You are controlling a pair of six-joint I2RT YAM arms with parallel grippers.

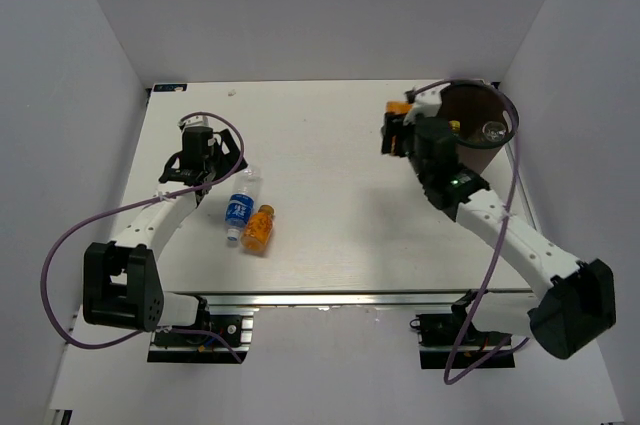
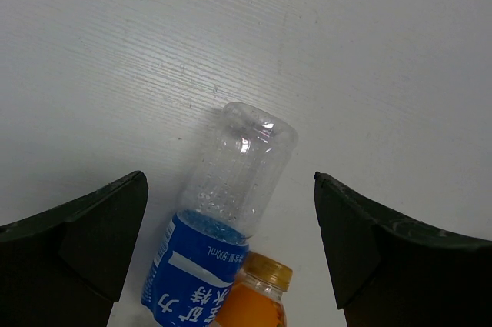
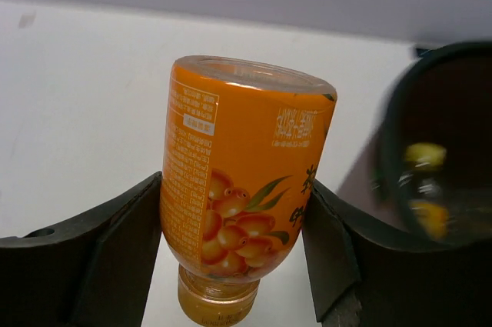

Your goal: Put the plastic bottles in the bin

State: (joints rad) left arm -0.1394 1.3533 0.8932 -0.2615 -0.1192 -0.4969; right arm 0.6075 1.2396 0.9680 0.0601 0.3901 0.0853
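From above, the left claw point(image 1: 205, 163) hangs over the left part of the worktop point(image 1: 330, 145). Just beside it, the blue-label bottle point(image 1: 240, 205) lies on its side. The loose orange bottle point(image 1: 259, 229) lies against that bottle's right flank. At the far right corner, the right claw point(image 1: 397, 121) carries the held orange bottle point(image 1: 399, 106) just left of the bin point(image 1: 482, 157). Inside the bin are a clear bottle point(image 1: 493, 130) and a yellow cap point(image 1: 455, 126).

In the left wrist view, the left claw point(image 2: 231, 188) is spread wide and has hold of nothing. The blue-label bottle point(image 2: 231, 196) lies between the fingers point(image 2: 84, 242), touching neither. Its clear base points away from the camera, and the orange cap of its neighbour point(image 2: 261, 271) sits at the lower edge.

In the right wrist view, the right claw point(image 3: 234, 211) is clamped on the held orange bottle point(image 3: 238, 181). Both fingers point(image 3: 115, 242) press the labelled sides, and the bottle's cap points down. The bin's dark rim point(image 3: 388, 135) stands to the right. Its contents are blurred, probably a yellow cap and a clear bottle.
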